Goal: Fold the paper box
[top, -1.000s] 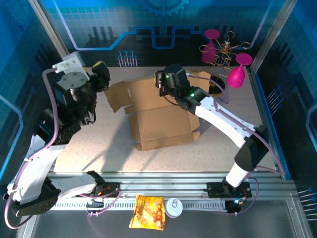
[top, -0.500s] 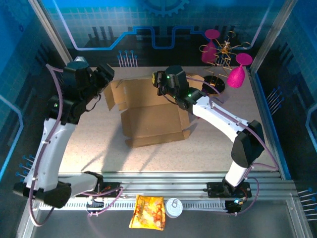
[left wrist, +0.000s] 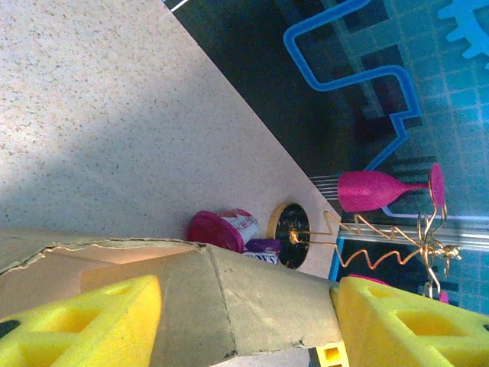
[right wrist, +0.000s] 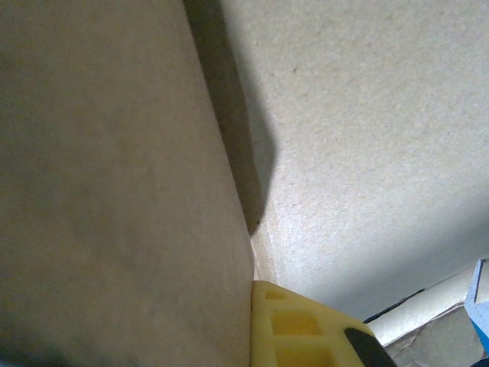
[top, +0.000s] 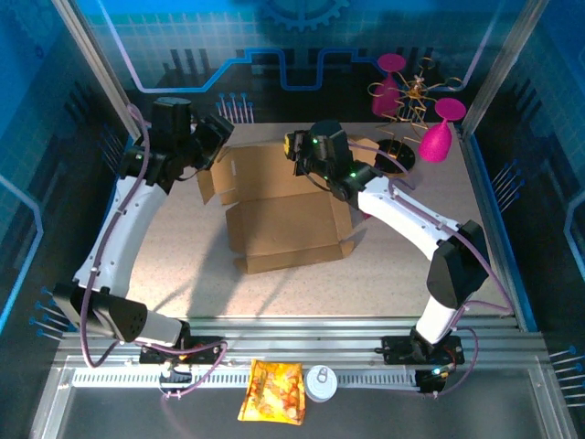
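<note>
Seen from the top camera, the paper box [top: 283,219] is lying near the middle of the bench [top: 164,265]. It is a brown creased sheet only partly raised, with a flat floor panel, a back wall standing up and a side flap rising at the left rear corner. The left gripper [top: 218,139] is reaching in at that flap, while the right gripper [top: 294,152] is sitting at the back wall. An orange snack bag [top: 272,391] is resting in front of the bench, well apart from the work.

In the left wrist view, the jaws are standing apart. Two yellow fingers [left wrist: 84,321] are flanking a creased cardboard edge of the box [left wrist: 229,298]. Whether the pads are pressing on it cannot be told. A pink goblet [left wrist: 382,189] is showing beyond the bench edge.

In the right wrist view, one yellow finger [right wrist: 298,329] is lying tight against a cardboard panel [right wrist: 114,191], which is meeting a second panel at a shadowed crease. The jaws are closed and seem to be pinching that panel, with the other finger hidden behind it.

The box is probably light and stiff across each panel, but it is likely to give readily along its scored creases. Being so light, it is likely to slide on the bench unless one arm is pinning it. The best hold looks to be the free edge of a flap, pinched across its thickness and away from the crease. A gentle grip should avoid crumpling the thin board.
</note>
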You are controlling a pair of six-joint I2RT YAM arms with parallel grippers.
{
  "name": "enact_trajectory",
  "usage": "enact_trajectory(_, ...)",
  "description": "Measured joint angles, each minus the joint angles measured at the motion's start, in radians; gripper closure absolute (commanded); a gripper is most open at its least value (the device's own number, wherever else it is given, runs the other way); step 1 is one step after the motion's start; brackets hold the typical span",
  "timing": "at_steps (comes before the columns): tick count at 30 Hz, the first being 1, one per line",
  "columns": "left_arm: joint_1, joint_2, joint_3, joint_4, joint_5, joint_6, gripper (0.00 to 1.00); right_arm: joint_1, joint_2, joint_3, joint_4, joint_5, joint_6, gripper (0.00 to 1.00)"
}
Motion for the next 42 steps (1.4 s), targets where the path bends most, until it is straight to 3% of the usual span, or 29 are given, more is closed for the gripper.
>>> enact_trajectory(14,-0.014,0.039,0.009,0.001,0.074,-0.061,0.45,-0.001,0.01,0.0,0.034,-0.01,0.0,1.0)
enact_trajectory(23,-0.014,0.033,-0.021,0.002,0.076,-0.105,0.85,-0.002,0.02,0.0,0.048,-0.017,0.0,1.0)
enact_trajectory(25,-0.014,0.032,-0.024,0.003,0.076,-0.106,0.88,-0.002,0.02,0.0,0.053,-0.017,-0.001,1.0)
enact_trajectory(26,-0.013,0.031,-0.025,0.004,0.076,-0.105,0.86,-0.002,0.02,0.0,0.054,-0.018,-0.001,1.0)
enact_trajectory(27,-0.013,0.031,-0.025,0.006,0.076,-0.103,0.76,-0.002,0.02,-0.001,0.055,-0.018,-0.002,1.0)
enact_trajectory(29,-0.012,0.026,-0.029,0.013,0.076,-0.097,0.46,-0.003,0.02,-0.004,0.058,-0.018,-0.005,1.0)
enact_trajectory(31,-0.01,0.018,-0.031,0.013,0.076,-0.089,0.35,-0.005,0.02,-0.014,0.066,-0.023,-0.012,1.0)
enact_trajectory(36,0.001,-0.046,-0.032,-0.018,0.02,0.008,0.31,-0.018,0.02,-0.052,0.078,-0.033,-0.016,1.0)
enact_trajectory(42,0.036,-0.252,-0.183,-0.061,-0.085,0.119,0.42,-0.039,0.02,-0.059,0.084,-0.036,-0.017,1.0)
